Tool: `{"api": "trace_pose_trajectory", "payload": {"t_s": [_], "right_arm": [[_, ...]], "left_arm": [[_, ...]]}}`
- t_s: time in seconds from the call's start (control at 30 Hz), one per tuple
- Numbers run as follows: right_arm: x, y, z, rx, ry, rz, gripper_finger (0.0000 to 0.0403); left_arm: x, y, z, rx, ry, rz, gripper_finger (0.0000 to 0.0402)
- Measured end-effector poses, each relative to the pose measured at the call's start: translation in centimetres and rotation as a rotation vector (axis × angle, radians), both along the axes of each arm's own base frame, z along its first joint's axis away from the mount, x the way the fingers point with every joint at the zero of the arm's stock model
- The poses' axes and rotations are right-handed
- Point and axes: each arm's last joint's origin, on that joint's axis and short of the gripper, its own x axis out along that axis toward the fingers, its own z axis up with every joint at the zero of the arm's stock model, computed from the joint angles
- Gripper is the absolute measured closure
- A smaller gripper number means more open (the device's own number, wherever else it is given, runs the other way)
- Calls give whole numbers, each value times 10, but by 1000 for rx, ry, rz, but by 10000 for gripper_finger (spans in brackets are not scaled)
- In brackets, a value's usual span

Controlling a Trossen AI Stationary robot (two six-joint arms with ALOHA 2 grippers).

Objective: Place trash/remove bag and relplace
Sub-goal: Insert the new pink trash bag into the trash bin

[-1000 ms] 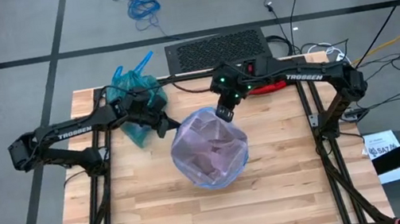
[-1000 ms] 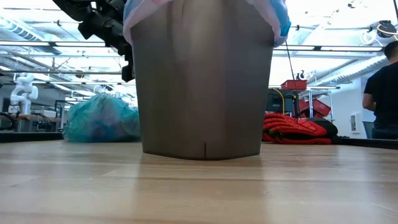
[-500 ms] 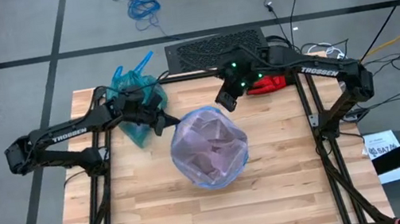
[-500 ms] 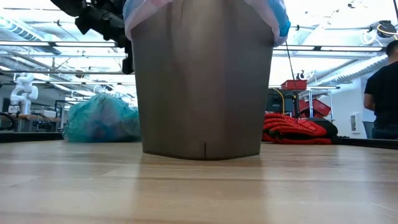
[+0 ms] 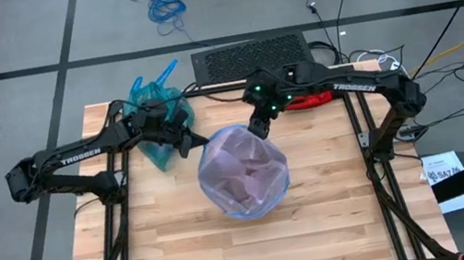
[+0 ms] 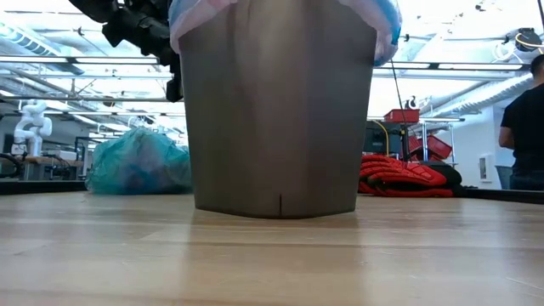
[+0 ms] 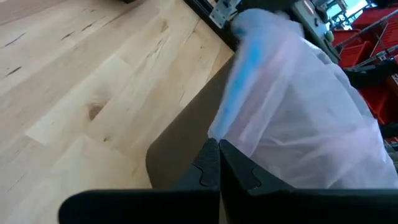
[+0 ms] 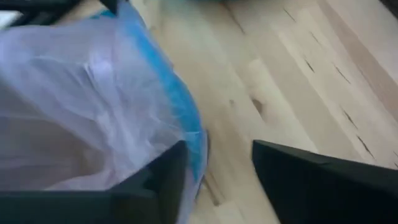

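A grey-brown bin [image 6: 276,110] stands mid-table, lined with the pale pink replacement bag [image 5: 244,173], whose blue-strip hem [image 8: 186,118] folds over the rim. The teal-green bag [image 5: 156,105] rests on its base at the far left of the table. The trash is hidden. My left gripper [image 5: 199,142] is shut at the bin's left rim. My right gripper [image 8: 217,168] is open just above the far rim, with the blue hem beside one finger. My left gripper's shut fingertips [image 7: 219,152] come slanting down from the table's left. They meet the pink bag's folded-over hem [image 7: 236,118] where it lies on the bin's outer wall. I cannot tell whether any film is pinched between them. My right gripper slants down from the far side, its fingers apart. One finger [image 8: 155,180] stands in front of the pink film, and I cannot tell whether it touches.
A red glove [image 5: 307,99] lies at the far right of the table, and a black mesh panel [image 5: 250,57] lies beyond the far edge. A person [image 6: 523,127] stands in the room at the right. Bare wood lies toward the near edge.
My right gripper drew back up and toward the far edge, then returned to the bin's far rim. In the low view, the blue hem on the bin's right side now hangs slightly lower. The bin and the teal-green bag stayed put.
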Motion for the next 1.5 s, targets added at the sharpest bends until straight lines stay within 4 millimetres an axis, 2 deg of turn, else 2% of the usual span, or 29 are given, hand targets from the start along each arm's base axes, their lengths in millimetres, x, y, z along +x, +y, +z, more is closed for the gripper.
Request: {"api": "trace_pose_trajectory", "payload": {"t_s": [0.13,0.2,0.53,0.73,0.83,1.2,1.3,1.5], "right_arm": [[9,-3,-13,4,36,13,353],[11,-3,-14,2,22,18,388],[11,-4,-15,3,26,19,401],[11,-4,-15,4,30,16,402],[11,-4,-15,4,29,16,401],[10,-4,-19,0,58,26,399],[8,-3,-28,13,101,26,399],[5,-1,-49,37,160,23,399]], "left_arm": [[0,0,-1,14,14,16,402],[-1,1,-4,40,42,35,402],[-4,-7,-26,50,155,78,402],[0,-17,-25,28,133,28,396],[2,-17,-21,12,93,5,372],[5,-9,0,21,38,43,239],[5,-6,8,32,18,54,224],[6,-3,22,60,-21,41,221]]}}
